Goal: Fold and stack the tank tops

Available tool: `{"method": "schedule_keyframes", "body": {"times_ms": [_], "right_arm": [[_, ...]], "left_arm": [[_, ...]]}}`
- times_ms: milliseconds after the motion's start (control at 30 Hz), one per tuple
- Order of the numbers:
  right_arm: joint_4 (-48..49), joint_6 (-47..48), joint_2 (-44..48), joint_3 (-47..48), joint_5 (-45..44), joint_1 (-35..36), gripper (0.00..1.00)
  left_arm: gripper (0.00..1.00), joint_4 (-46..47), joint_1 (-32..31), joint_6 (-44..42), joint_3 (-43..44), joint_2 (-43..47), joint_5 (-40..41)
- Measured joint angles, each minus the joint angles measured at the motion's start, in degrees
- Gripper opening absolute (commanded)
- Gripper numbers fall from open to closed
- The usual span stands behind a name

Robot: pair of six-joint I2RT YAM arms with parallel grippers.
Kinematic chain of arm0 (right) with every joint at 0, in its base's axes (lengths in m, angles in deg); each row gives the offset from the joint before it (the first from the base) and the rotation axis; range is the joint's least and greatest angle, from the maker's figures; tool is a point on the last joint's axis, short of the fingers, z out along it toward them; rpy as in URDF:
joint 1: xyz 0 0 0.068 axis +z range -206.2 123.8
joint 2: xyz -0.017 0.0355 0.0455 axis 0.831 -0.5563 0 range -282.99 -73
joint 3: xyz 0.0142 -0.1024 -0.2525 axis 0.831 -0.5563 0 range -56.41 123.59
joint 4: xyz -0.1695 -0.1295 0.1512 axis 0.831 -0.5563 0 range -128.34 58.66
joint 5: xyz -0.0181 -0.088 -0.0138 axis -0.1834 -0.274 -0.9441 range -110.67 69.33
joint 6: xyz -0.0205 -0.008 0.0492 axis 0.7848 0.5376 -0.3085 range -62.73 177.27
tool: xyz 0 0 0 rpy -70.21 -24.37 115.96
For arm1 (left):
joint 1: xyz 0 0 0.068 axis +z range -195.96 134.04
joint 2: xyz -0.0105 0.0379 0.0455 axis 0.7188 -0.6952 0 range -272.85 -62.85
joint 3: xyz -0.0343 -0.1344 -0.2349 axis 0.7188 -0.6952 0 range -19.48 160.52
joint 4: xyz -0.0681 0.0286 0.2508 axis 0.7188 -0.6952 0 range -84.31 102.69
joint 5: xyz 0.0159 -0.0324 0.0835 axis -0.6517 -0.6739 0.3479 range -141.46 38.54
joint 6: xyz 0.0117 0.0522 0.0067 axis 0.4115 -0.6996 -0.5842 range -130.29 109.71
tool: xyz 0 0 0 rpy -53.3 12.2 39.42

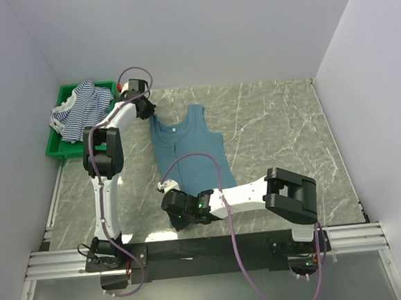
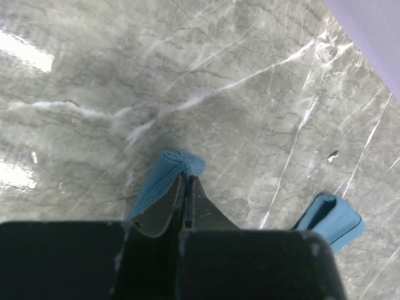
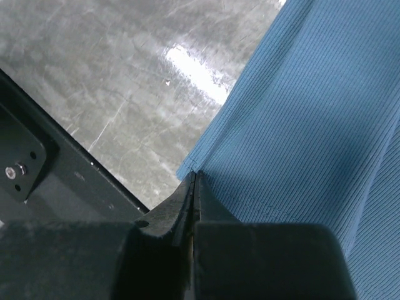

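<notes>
Low centre of the frame, the right gripper [image 1: 164, 187] is pinched shut on the near-left hem corner of the plain teal-blue ribbed cloth tank top [image 1: 187, 151]. The top lies flat mid-frame on the grey marble table [image 1: 275, 130], its long axis near-to-far, straps toward the far wall. The left gripper [image 1: 149, 111] clamps its left-hand strap. At upper left, a blue-and-white striped tank top [image 1: 84, 105] sits in a green plastic bin [image 1: 56, 146].

The plain teal-blue ribbed cloth tank top [image 1: 187, 151] lies spread flat on the middle of the grey marbled table [image 1: 275, 130], straps toward 12 o'clock and hem toward 6 o'clock. Its left strap is drawn out toward 10 o'clock. Far off at its 10 o'clock, the thin blue-and-white striped cloth top [image 1: 94, 99] lies crumpled in a green plastic bin [image 1: 56, 150], bunched against a wider dark-and-white striped top [image 1: 65, 124].
</notes>
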Motion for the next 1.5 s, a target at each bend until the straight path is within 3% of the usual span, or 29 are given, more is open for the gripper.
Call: {"method": "schedule_keyframes", "body": {"times_ms": [500, 533, 600, 633, 667, 733, 867, 1033, 1300, 1500], "right_arm": [[0.9, 0.1, 0.1, 0.3, 2.4, 0.0, 0.0], [0.8, -0.2, 0.1, 0.6, 2.3, 0.0, 0.05], [0.9, -1.0, 0.1, 0.9, 2.0, -0.2, 0.14], [1.0, -1.4, 0.1, 0.9, 1.9, -0.5, 0.26], [0.9, -1.6, 0.1, 0.9, 1.8, -0.5, 0.32], [1.0, -2.6, 0.6, 0.2, 1.6, -0.9, 0.43], [0.0, -3.5, 4.3, -1.7, 1.0, -0.9, 0.5], [-0.5, -4.4, 12.4, -3.8, -0.2, -2.3, 0.52], [-1.5, -4.5, 17.9, -5.9, -0.9, -16.4, 0.52], [-3.9, -2.8, 17.9, -6.0, -1.2, -29.9, 0.5]], "left_arm": [[0.0, -2.7, -3.3, -0.4, 8.5, -5.2, 1.3], [0.01, -2.7, -3.3, -0.5, 8.9, -5.4, 1.3], [0.11, -2.6, -3.5, -0.7, 9.0, -5.6, 1.2], [0.16, -2.5, -3.5, -1.0, 9.0, -5.7, 1.1], [0.29, -2.5, -3.6, -1.4, 9.0, -5.7, 0.9], [0.42, -1.6, -3.6, -1.9, 8.9, -5.7, 0.6], [0.52, 1.4, -3.6, -2.5, 7.1, -5.1, -0.7], [0.57, 3.1, -3.6, -3.1, 6.3, -2.8, -2.3], [0.6, 5.1, -3.4, -3.7, 6.1, 7.2, -2.6], [0.53, 6.9, -3.5, -3.5, 1.0, 14.0, -3.0]]}}
